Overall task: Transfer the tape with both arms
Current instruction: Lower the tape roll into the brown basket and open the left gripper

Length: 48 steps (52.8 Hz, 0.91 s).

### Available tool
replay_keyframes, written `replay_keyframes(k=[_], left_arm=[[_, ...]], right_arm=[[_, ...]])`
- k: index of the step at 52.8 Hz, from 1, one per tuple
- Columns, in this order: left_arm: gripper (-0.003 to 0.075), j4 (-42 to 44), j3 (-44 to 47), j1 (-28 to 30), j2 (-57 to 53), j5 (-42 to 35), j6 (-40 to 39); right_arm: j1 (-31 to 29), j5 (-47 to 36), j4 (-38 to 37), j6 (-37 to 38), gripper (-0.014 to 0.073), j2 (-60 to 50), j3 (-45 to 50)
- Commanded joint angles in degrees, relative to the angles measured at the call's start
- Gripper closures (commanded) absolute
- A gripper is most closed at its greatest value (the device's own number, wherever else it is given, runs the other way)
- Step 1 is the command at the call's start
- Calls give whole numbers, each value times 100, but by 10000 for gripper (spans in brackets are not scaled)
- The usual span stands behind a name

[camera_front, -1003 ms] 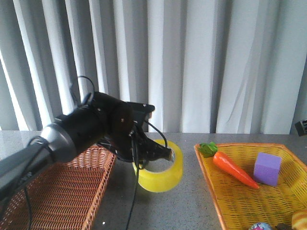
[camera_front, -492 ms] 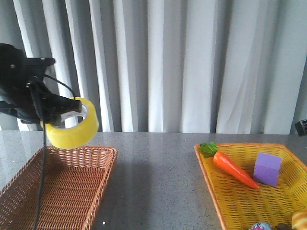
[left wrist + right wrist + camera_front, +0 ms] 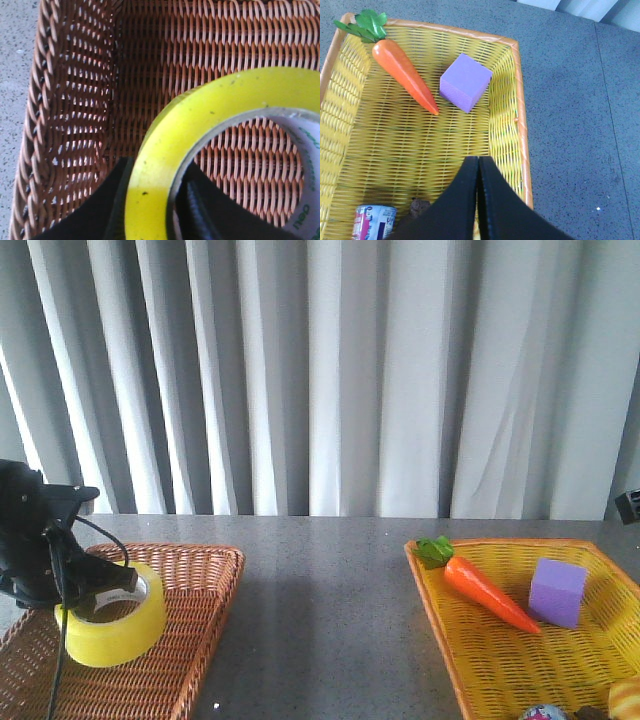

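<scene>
Left fingers point(image 3: 200, 210) pinch the tape point(image 3: 110, 625) inside the brown basket point(image 3: 195, 640).

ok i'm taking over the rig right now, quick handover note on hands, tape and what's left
Left hand: shut on the tape, one finger inside the core, one outside, low over the brown wicker basket.
Right hand: shut, empty, above the yellow basket holding the carrot and purple block.
Done: tape is at the brown basket.
Left: release it, pull the left arm back.

Yellow tape point(image 3: 112, 628), brown woven basket point(image 3: 190, 640)
</scene>
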Motion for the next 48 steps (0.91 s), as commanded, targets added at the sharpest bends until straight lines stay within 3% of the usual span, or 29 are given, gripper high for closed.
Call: replay_keyframes(k=[1,17,26,38,48], left_arm=[[636,-25,-164,0,-222,-387,12],[314,-27,-172,0,-17,-226,12],[192,-27,-172,0,-17,-113,12],[190,-33,-511,0,-292,200,-5],[249,-198,-741,0,-985,93,-12]], right_arm=[[-31,-305,-128,0,603,-190,-143],[-31,-305,-129,0,603,-190,-143],[-31,-305,-129,0,603,-190,-143],[-31,-305,-129,0,603,-190,-143],[-31,-305,-129,0,603,-190,-143]])
